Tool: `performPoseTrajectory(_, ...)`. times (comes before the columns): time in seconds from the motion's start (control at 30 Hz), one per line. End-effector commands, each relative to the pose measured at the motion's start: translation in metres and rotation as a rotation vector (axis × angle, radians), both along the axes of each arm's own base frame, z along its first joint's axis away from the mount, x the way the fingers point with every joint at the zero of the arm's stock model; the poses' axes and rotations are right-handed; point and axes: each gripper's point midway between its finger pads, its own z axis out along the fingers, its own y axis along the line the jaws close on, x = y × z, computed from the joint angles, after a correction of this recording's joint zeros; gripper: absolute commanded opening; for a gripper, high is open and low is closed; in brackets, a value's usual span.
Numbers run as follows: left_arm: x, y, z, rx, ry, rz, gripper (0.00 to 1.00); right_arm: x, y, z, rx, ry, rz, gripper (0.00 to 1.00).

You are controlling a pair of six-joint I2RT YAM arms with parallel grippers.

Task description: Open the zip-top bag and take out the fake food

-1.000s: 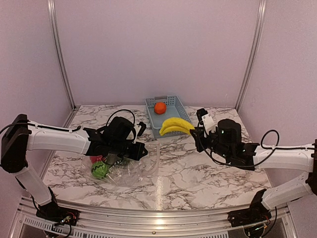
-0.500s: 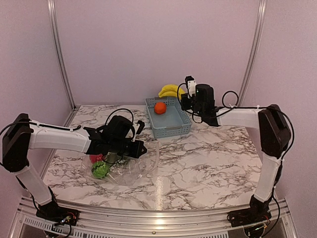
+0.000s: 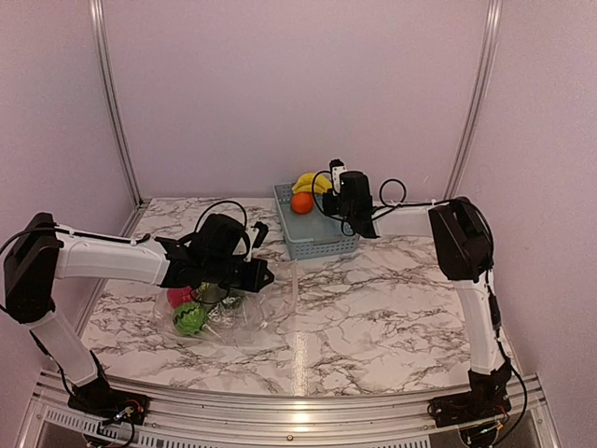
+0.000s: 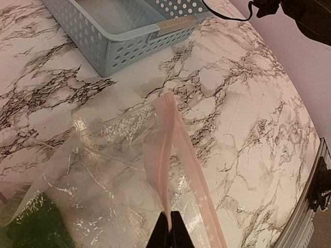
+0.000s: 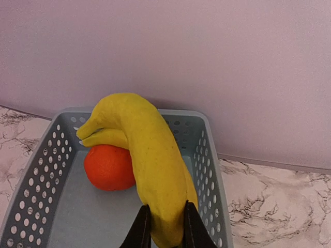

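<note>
The basket (image 3: pixel 322 245) sits at the back of the tabletop (image 3: pixel 401 308), with the ball (image 3: pixel 300 203) in it and the banana (image 3: pixel 311 181) over it. The bag (image 3: pixel 270 308) lies front left, with food (image 3: pixel 189 317) inside.

Hidden and cropped
Yellow plastic banana (image 5: pixel 155 165) covers part of the orange plastic ball (image 5: pixel 106 168); the picture's corner crops the green plastic toy (image 4: pixel 33 230).

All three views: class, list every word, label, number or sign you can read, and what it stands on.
No readable text anywhere.
The tan sticker on the basket rim looks blank or too blurred to read.
The banana and zip-top bag carry no print.
</note>
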Motion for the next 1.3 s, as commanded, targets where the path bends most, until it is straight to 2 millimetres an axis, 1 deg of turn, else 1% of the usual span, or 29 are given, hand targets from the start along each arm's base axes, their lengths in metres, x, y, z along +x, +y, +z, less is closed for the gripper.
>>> performPoseTrajectory(0.0,0.001,0.005,-0.009,-0.004,0.013,0.004,0.0,0.016,-0.013,0.009,0.019,-0.037,-0.05,0.01)
performPoseTrajectory(0.17,0.002,0.007,-0.01,-0.002,0.014,0.004,0.0,0.02,-0.015,-0.011,0.002,-0.013,-0.059,0.02)
performPoseTrajectory(0.23,0.002,0.008,-0.01,-0.002,0.017,0.005,0.0,0.021,-0.014,-0.018,-0.001,-0.003,-0.055,0.04)
performPoseTrajectory(0.3,0.001,0.008,-0.01,-0.003,0.018,0.004,0.0,0.022,-0.014,-0.026,-0.008,0.01,-0.054,0.07)
performPoseTrajectory(0.33,0.001,0.009,-0.011,-0.004,0.019,0.005,0.0,0.023,-0.013,-0.027,-0.008,0.009,-0.052,0.1)
performPoseTrajectory(0.4,0.001,0.009,-0.01,-0.004,0.019,0.002,0.0,0.024,-0.011,-0.029,-0.01,0.015,-0.049,0.17)
performPoseTrajectory(0.5,0.001,0.01,-0.008,-0.007,0.014,0.005,0.0,0.024,-0.009,-0.021,-0.007,0.009,-0.038,0.25)
performPoseTrajectory(0.7,0.002,0.009,-0.007,-0.012,0.014,0.001,0.0,0.019,-0.009,0.009,0.002,-0.03,-0.017,0.41)
performPoseTrajectory(0.83,0.003,0.008,-0.007,-0.015,0.014,-0.001,0.0,0.01,-0.007,0.031,0.013,-0.054,0.019,0.45)
performPoseTrajectory(0.9,0.003,0.007,-0.006,-0.019,0.014,-0.002,0.0,0.002,-0.005,0.044,0.026,-0.069,0.052,0.46)
performPoseTrajectory(0.97,0.003,0.006,-0.004,-0.025,0.013,-0.004,0.0,-0.011,-0.003,0.065,0.052,-0.094,0.102,0.46)
performPoseTrajectory(1.07,0.003,0.005,-0.001,-0.034,0.013,-0.005,0.0,-0.039,0.006,0.081,0.097,-0.102,0.203,0.47)
performPoseTrajectory(1.1,0.003,0.005,0.0,-0.036,0.013,-0.006,0.0,-0.05,0.008,0.085,0.115,-0.102,0.235,0.47)
performPoseTrajectory(1.13,0.002,0.005,0.0,-0.038,0.014,-0.007,0.0,-0.066,0.012,0.083,0.128,-0.095,0.285,0.47)
performPoseTrajectory(1.23,0.002,0.004,0.001,-0.046,0.017,-0.008,0.0,-0.11,0.026,0.09,0.171,-0.104,0.401,0.48)
performPoseTrajectory(1.27,0.002,0.003,0.002,-0.049,0.018,-0.009,0.0,-0.124,0.031,0.089,0.181,-0.1,0.434,0.48)
